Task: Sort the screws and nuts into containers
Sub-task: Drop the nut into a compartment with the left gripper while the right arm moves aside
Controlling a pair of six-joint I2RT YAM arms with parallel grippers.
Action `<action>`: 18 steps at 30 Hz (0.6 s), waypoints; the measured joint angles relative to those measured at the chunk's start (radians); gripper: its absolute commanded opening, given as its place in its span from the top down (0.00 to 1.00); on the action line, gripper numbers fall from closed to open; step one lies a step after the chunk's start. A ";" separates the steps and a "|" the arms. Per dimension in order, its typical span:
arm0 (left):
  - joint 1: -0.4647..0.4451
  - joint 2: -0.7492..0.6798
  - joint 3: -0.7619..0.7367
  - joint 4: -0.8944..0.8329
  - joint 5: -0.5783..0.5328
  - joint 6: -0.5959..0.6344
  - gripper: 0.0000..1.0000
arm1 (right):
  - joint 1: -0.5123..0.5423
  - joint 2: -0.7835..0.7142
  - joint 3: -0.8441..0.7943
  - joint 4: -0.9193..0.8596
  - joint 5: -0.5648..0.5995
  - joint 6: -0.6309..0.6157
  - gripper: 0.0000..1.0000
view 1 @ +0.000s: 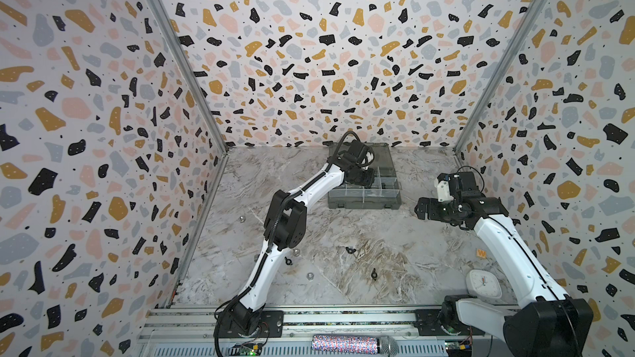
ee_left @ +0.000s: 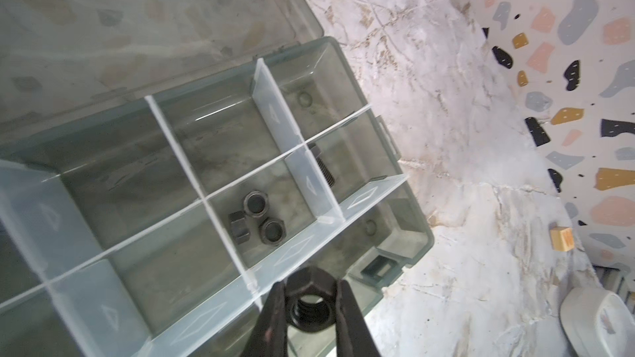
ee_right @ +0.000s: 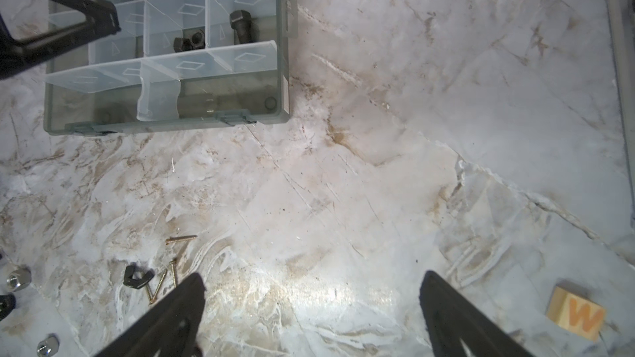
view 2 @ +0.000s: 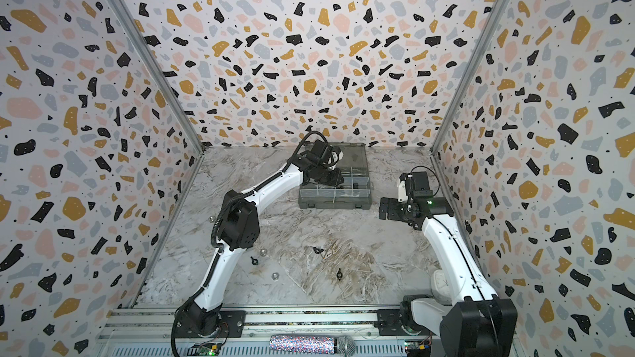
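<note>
My left gripper is shut on a black hex nut and hangs over the front part of the smoky-grey organizer box. In both top views the box stands at the back middle with the left gripper above it. One compartment holds three black nuts. The compartment beside it holds a black bolt. My right gripper is open over bare table, right of the box. Brass screws, a black wing nut and silver domed nuts lie loose.
More wing nuts and silver nuts are scattered over the marble table between the arms. A wooden block marked W and a white clock sit near the right arm. The box lid lies open behind. Patterned walls close three sides.
</note>
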 measured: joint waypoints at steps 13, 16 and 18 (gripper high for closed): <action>-0.003 0.145 0.038 0.102 0.030 -0.029 0.79 | -0.027 -0.057 0.002 -0.065 0.042 0.003 0.01; -0.003 0.150 0.042 0.102 0.029 -0.031 0.78 | -0.028 -0.059 0.004 -0.075 0.049 0.003 0.01; -0.004 0.150 0.045 0.102 0.030 -0.031 0.77 | -0.028 -0.059 0.005 -0.076 0.050 0.003 0.01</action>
